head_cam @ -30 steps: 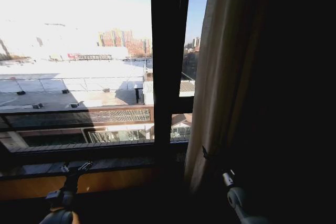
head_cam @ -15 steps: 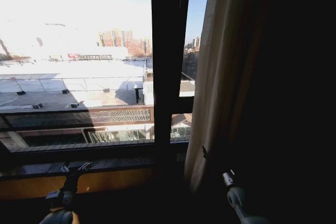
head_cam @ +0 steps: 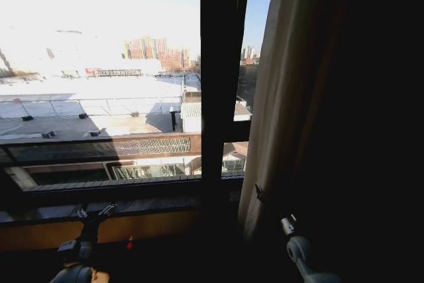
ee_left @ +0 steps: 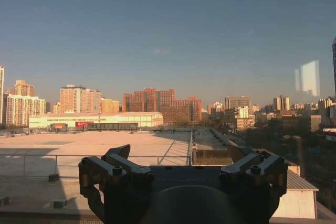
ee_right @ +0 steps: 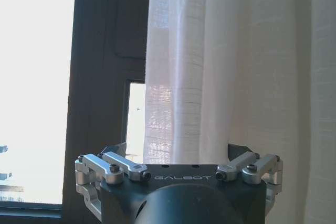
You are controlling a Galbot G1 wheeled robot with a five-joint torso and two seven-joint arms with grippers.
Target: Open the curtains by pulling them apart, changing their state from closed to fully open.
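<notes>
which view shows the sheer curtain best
The right wrist view: the curtain hangs lit, weave and pleats clear, straight ahead of the right claw. The head view shows it shadowed beside the window frame. The left wrist view faces city skyline.

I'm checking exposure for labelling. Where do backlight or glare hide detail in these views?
Head view: the bright window washes out the distant roofs, leaving the curtain and both grippers in dark silhouette. Right wrist view: the curtain is evenly lit, but the glass beside it is blown white. Left wrist view: a pale reflection floats on the glass.

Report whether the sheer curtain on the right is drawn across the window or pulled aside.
Pulled aside. The curtain hangs gathered to the right of the dark window frame, leaving the glass bare. The right gripper has its fingers open around the curtain's edge.
</notes>
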